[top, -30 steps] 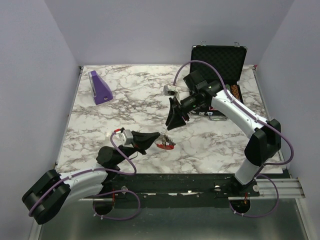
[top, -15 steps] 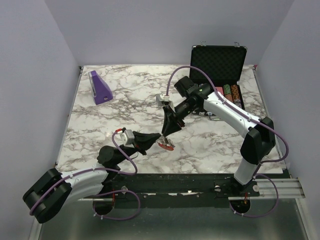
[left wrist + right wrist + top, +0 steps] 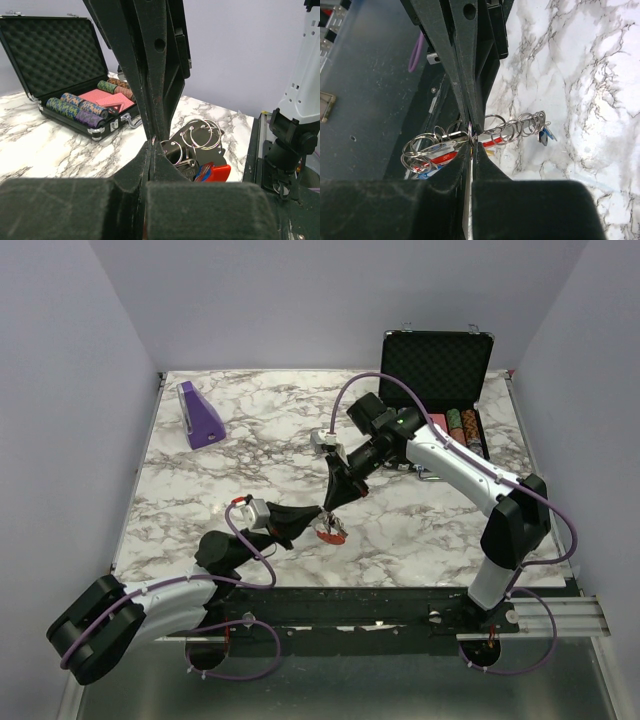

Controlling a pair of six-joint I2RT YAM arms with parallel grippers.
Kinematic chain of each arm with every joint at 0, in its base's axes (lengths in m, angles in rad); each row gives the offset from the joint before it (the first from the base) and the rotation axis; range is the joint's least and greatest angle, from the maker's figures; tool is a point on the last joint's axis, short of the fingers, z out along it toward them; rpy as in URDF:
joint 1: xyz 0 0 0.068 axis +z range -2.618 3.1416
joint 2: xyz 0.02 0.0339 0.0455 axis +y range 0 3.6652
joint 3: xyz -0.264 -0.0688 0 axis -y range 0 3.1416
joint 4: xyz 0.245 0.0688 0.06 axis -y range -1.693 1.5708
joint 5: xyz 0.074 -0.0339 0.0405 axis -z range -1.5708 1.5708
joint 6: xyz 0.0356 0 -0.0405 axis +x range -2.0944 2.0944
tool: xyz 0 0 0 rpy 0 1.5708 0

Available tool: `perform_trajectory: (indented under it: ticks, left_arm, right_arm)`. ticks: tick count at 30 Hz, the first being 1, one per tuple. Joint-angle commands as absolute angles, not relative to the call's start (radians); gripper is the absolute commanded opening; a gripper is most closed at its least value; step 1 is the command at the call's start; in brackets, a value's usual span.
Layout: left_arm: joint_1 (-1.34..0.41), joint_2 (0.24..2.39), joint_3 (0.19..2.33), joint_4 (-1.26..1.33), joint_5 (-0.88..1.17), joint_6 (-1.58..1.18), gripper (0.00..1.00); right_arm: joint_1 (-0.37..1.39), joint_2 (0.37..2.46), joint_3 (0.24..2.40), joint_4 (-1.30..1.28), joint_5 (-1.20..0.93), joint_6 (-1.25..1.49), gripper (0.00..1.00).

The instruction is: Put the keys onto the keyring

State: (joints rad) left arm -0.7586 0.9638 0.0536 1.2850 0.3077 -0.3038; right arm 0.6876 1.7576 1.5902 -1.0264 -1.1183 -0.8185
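The keyring (image 3: 331, 531), a bunch of thin metal rings with a red crescent (image 3: 217, 173), hangs well above the table's front middle. My left gripper (image 3: 317, 515) is shut on one of its rings; in the left wrist view (image 3: 151, 146) the jaws meet on a ring. My right gripper (image 3: 328, 503) comes down from the back right, tip to tip with the left, and is shut on a ring (image 3: 472, 142). A blue key (image 3: 545, 135) hangs at the far end of the ring chain (image 3: 515, 127). A bit of yellow shows under the rings. The grey tag is hidden.
An open black case (image 3: 435, 360) with poker chips (image 3: 460, 425) stands at the back right, behind the right arm. A purple wedge-shaped object (image 3: 200, 415) stands at the back left. The table's front edge lies in front of the keyring.
My right gripper has moved slightly and closed at the keyring, meeting the left gripper's tips. The left gripper has held its place with the keyring.
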Motion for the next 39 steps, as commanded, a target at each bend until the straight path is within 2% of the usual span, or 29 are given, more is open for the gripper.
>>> perform_trajectory:
  ticks: [1,4,12,13,14,18,19,20,23,27,35,39]
  left_arm:
    - [-0.758,0.971,-0.005,1.358,0.318,-0.319,0.0]
    - [-0.756,0.976,-0.005,1.351,0.319,-0.327,0.0]
    - [-0.756,0.924,-0.005,1.247,0.33,-0.351,0.0]
    - [-0.755,0.908,0.02,1.214,0.34,-0.354,0.02]
    - [-0.755,0.888,0.024,1.175,0.35,-0.356,0.16]
    - [-0.753,0.774,0.031,1.018,0.324,-0.377,0.46]
    - [-0.752,0.731,0.035,0.959,0.305,-0.382,0.86]
    - [-0.752,0.691,0.049,0.874,0.289,-0.379,0.99]
    - [-0.752,0.595,0.104,0.663,0.275,-0.341,0.99]
    - [-0.75,0.549,0.167,0.505,0.232,-0.328,0.99]
    - [-0.749,0.664,0.169,0.616,0.199,-0.446,0.98]
    - [-0.747,0.759,0.175,0.704,0.229,-0.439,0.85]
  right_arm:
    - [0.716,1.74,1.585,-0.983,-1.115,-0.816,0.06]
    - [0.718,1.73,1.594,-0.983,-1.1,-0.81,0.01]
    - [0.719,1.744,1.669,-1.132,-1.04,-0.937,0.01]
    - [0.718,1.75,1.678,-1.152,-1.028,-0.94,0.01]
    - [0.718,1.755,1.689,-1.175,-1.008,-0.951,0.01]
    - [0.726,1.778,1.735,-1.258,-0.919,-0.985,0.01]
    - [0.732,1.782,1.744,-1.273,-0.89,-0.989,0.01]
    - [0.738,1.784,1.753,-1.293,-0.85,-0.992,0.01]
    - [0.758,1.798,1.785,-1.334,-0.747,-0.986,0.01]
    - [0.788,1.825,1.838,-1.379,-0.629,-0.954,0.01]
    - [0.847,1.881,1.904,-1.42,-0.454,-0.856,0.01]
    - [0.873,1.884,1.893,-1.42,-0.414,-0.838,0.01]
